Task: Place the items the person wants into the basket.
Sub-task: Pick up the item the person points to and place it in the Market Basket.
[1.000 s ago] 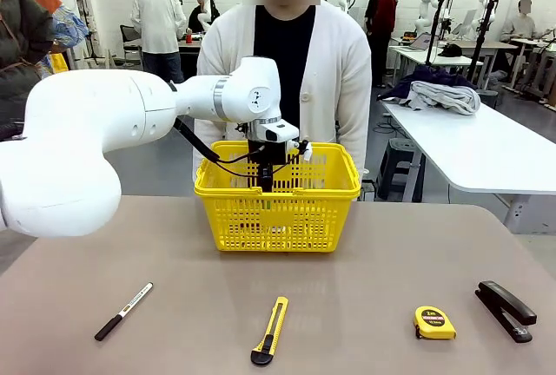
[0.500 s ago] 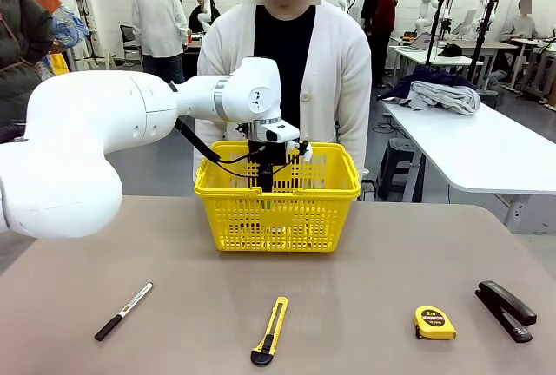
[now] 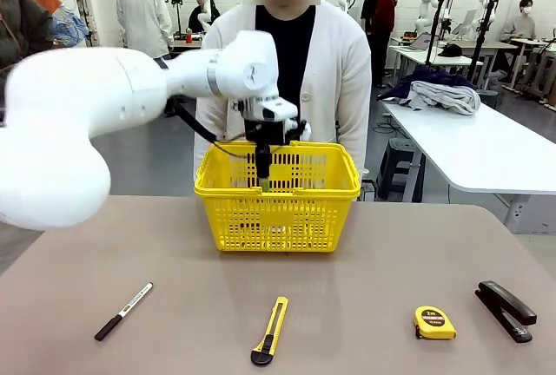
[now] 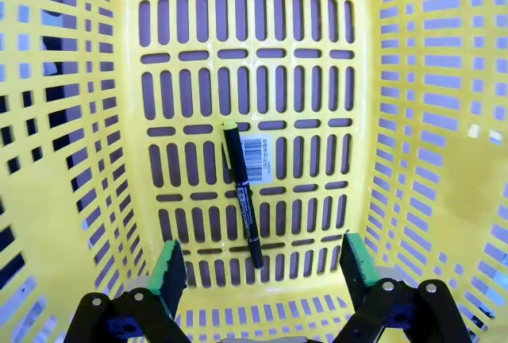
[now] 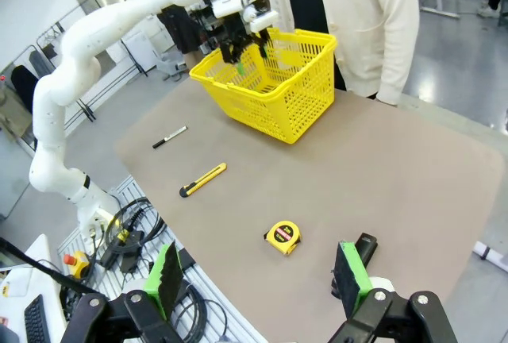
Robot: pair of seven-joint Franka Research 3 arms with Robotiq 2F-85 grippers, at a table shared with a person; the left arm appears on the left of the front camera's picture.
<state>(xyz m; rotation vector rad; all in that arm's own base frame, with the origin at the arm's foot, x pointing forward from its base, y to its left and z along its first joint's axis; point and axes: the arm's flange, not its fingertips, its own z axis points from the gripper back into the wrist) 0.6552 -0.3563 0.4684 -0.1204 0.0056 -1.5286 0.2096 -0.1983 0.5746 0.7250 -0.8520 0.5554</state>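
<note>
A slim black pen with a yellow stripe (image 4: 242, 192) lies flat on the slotted floor of the bright yellow lattice-sided plastic basket (image 3: 278, 219). It is directly beneath the left gripper (image 4: 262, 262), whose green-padded jaws are spread wide and empty above it.

Two wanted items are left on the grey-brown table (image 3: 365, 262): a white-barrelled pen with a black cap (image 3: 123, 312) and a yellow-and-black utility knife (image 3: 270, 331). From the left gripper, both lie toward the robot's edge. The pen is off to the robot's left, its long axis slanted with the black end nearest the robot. The knife is near the middle, its axis running almost straight away from the robot. The left arm is judged the nearer to the pen.

The right gripper (image 5: 255, 273) is held wide open and empty over the near right side.

Counted: two pens, one knife, one yellow tape measure (image 3: 434, 322), one black stapler (image 3: 506, 310), one basket.
</note>
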